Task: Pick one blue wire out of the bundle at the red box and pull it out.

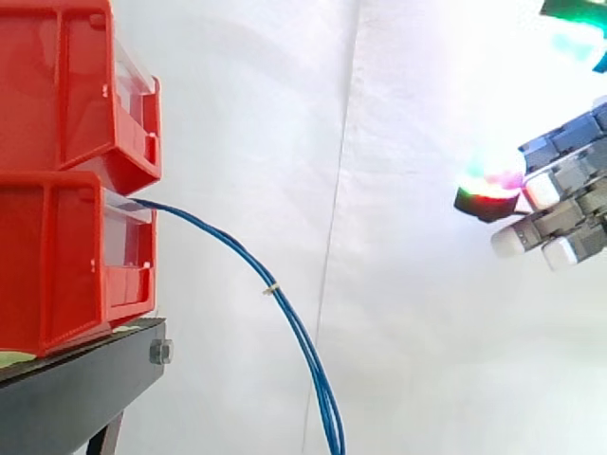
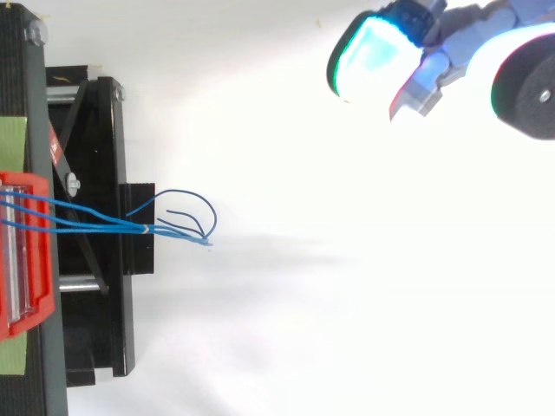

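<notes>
Several blue wires (image 1: 285, 308) hang from the red box (image 1: 57, 265), well ahead of my hand (image 1: 567, 178); fingers apart, empty; approach step; next I must reach in and isolate one strand.

No readable text, number or sign is being shown on the red bins (image 1: 57, 246) or on the black stand (image 2: 108, 334). A small red-and-white sticker (image 2: 55, 149) is being carried at the stand's edge, its print too small to be made out.
</notes>
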